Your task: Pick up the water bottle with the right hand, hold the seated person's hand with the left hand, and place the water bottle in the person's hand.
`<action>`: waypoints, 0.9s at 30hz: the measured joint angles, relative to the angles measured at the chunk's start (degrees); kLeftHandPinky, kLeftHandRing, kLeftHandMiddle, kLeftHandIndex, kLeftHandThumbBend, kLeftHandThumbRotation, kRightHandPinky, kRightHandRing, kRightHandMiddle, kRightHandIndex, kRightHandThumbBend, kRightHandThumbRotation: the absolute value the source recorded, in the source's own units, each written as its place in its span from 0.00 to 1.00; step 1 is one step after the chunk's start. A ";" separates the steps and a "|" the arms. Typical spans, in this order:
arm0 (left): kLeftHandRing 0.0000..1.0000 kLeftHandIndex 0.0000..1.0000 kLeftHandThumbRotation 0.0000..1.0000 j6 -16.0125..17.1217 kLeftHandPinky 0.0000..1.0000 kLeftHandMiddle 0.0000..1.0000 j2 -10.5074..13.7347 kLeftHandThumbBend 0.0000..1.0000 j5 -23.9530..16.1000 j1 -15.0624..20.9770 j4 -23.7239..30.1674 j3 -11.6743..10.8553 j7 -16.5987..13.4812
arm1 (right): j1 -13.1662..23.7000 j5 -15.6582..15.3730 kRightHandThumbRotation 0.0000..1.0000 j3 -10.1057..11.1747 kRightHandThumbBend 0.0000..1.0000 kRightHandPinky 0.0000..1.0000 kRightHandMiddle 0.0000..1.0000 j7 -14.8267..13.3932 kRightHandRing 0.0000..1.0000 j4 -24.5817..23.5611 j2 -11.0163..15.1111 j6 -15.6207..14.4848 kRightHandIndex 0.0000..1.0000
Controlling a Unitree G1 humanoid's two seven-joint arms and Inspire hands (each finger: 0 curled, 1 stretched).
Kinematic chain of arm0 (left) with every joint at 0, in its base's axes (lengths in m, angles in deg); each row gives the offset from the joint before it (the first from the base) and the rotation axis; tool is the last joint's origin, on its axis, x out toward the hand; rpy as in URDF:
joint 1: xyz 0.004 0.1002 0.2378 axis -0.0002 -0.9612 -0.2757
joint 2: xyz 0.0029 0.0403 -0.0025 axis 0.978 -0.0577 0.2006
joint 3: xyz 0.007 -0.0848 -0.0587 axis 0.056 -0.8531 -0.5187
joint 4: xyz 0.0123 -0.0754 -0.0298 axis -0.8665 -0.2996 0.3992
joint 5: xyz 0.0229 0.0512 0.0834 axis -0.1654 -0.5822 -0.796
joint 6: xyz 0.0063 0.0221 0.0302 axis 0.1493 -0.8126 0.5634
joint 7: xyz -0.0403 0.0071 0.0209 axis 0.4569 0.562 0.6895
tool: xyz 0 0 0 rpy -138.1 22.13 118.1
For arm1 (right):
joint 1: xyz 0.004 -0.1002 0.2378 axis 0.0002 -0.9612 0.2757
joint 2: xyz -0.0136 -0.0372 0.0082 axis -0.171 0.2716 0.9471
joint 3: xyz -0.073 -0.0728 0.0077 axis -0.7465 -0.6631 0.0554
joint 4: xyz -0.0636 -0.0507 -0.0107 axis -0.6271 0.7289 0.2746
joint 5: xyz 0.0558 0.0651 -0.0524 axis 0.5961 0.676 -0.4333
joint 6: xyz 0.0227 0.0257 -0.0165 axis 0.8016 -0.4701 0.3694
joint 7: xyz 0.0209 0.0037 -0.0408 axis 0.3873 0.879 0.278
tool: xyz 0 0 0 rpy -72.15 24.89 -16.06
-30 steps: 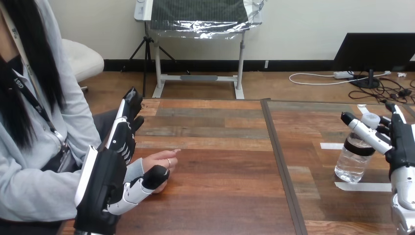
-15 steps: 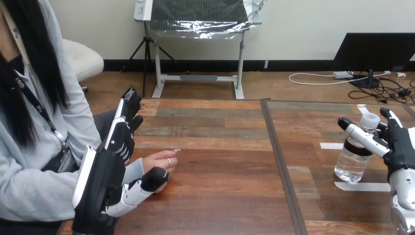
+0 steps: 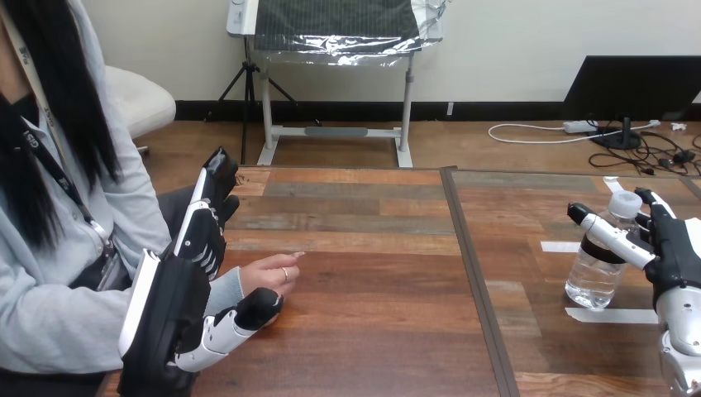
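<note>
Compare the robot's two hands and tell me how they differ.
The left hand is beside the person's hand at the table's left edge, while the right hand is at the bottle on the right. The left hand's fingers are straight, pointing away. Whether the right hand grips the bottle, I cannot tell. Both are black with white shells.

"What's the surface?"
"A wooden table (image 3: 372, 331), with a dark seam (image 3: 473, 273) running near to far, right of centre."
"Anything stuck on it?"
"White tape, all right of the seam: a short strip (image 3: 560, 246), a longer strip (image 3: 616, 315) nearer, and a small strip (image 3: 613, 184) farther back."
</note>
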 measured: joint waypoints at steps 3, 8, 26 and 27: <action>1.00 1.00 0.72 0.00 0.98 1.00 0.00 1.00 0.00 -0.03 0.04 0.00 0.04 | 0.00 -0.11 0.49 -0.06 1.00 0.76 0.84 0.02 0.81 0.00 0.00 -0.11 0.94; 1.00 1.00 0.72 0.00 0.98 1.00 0.07 1.00 0.21 -0.03 0.06 -0.06 0.31 | -0.02 -0.27 0.47 -0.16 1.00 0.74 0.84 0.02 0.81 0.01 0.00 -0.61 0.94; 1.00 1.00 0.71 -0.47 0.95 1.00 0.10 1.00 0.75 -0.33 1.16 -0.43 0.37 | -0.92 -0.32 0.43 -0.41 1.00 0.76 0.85 0.70 0.82 0.14 -0.07 -1.60 0.93; 1.00 1.00 0.71 -0.50 0.95 1.00 0.10 1.00 0.77 -0.38 1.26 -0.43 0.37 | -0.97 -0.32 0.42 -0.41 1.00 0.76 0.85 0.71 0.82 0.15 -0.08 -1.74 0.93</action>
